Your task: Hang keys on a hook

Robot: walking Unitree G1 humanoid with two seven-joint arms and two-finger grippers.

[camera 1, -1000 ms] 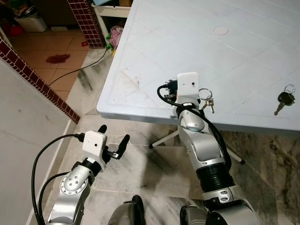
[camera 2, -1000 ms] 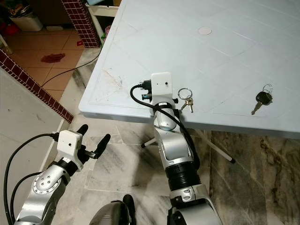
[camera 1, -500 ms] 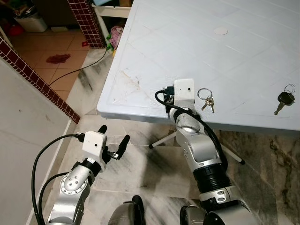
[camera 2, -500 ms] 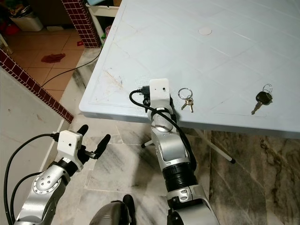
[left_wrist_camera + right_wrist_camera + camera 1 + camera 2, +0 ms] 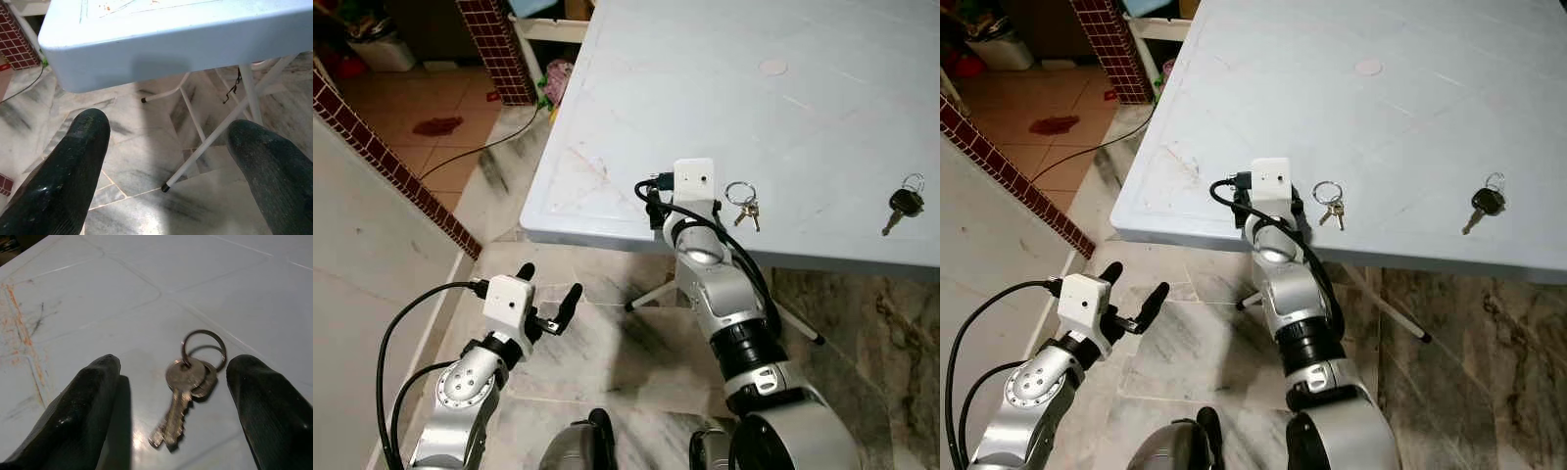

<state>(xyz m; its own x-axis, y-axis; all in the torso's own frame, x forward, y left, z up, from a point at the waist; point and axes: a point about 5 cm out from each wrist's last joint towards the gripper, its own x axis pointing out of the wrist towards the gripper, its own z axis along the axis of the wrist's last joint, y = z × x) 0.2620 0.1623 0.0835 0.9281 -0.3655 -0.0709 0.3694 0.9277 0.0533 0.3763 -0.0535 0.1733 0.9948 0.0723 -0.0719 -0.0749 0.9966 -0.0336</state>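
My right tool (image 5: 168, 396) is open around the keys (image 5: 188, 382), mid-frame, flat on the bench (image 5: 636, 98) — if I close too high, they may slip away.

Right gripper (image 5: 171, 382) finger bases cut off by wrist view edge; second key (image 5: 208, 379) mostly hidden under first key (image 5: 178, 387)
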